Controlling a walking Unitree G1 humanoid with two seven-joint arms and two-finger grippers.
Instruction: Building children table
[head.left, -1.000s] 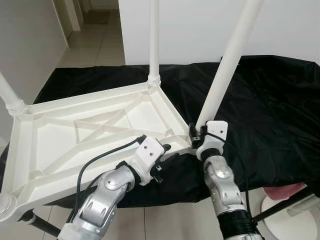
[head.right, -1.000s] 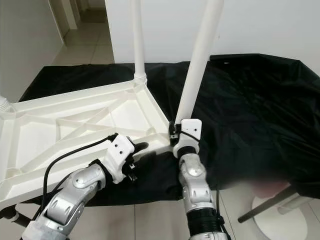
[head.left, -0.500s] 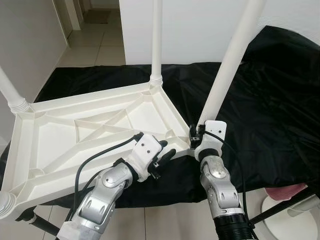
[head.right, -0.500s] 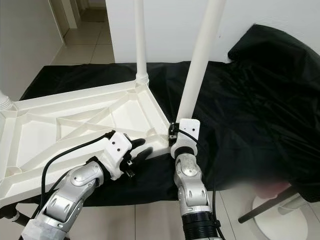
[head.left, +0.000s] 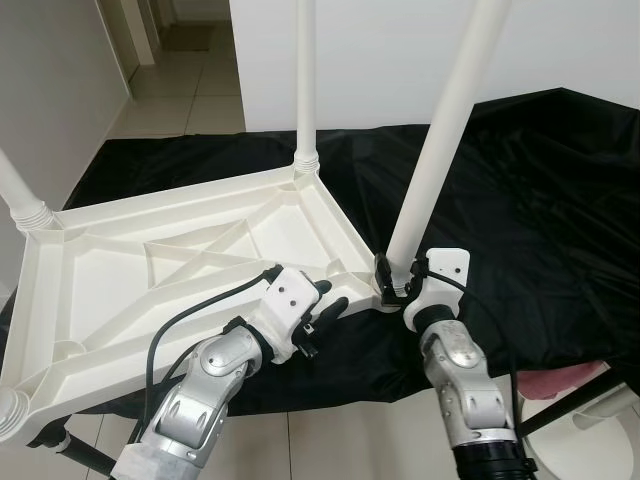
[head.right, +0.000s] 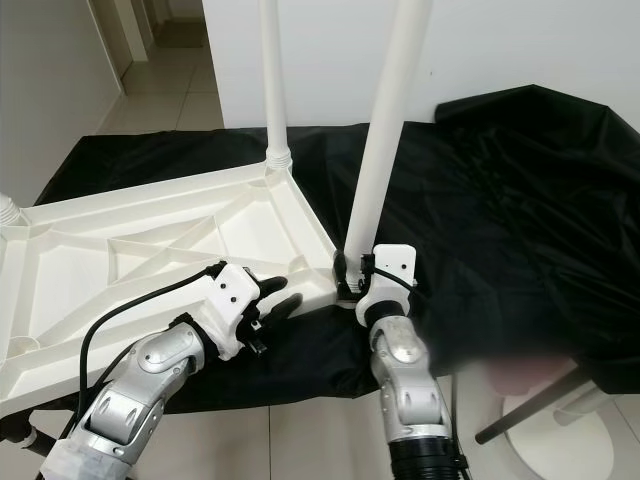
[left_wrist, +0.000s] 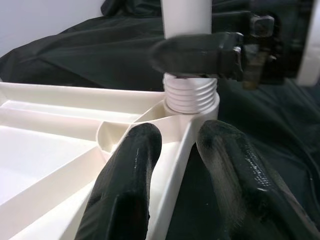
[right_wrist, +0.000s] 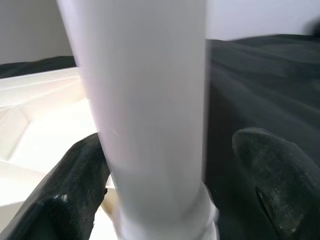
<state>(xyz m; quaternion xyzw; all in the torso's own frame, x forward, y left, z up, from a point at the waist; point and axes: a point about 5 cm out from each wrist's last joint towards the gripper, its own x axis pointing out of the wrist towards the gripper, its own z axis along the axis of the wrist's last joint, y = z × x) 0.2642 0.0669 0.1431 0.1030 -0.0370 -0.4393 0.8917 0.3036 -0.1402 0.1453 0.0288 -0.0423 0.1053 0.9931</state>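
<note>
Since 1 second ago, the right gripper (head.left: 392, 283) has swung rightward around the leg (head.left: 437, 145), fingers loosely straddling its base at the near corner of the upturned tabletop (head.left: 90, 280). Left gripper (left_wrist: 175, 170), parted, straddles the rim; turn the leg squarely while bracing.

White table (head.left: 120, 270) and legs (head.left: 440, 140), black cloth (head.left: 560, 200).

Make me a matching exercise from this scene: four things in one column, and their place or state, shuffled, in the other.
Things:
1. left gripper
2. right gripper
3. black cloth
4. upturned white tabletop

Places or states:
A. spread under the table
B. around the base of the near leg
C. at the tabletop's near rim
D. lying underside up, legs pointing upward

Pairs: 1-C, 2-B, 3-A, 4-D
</note>
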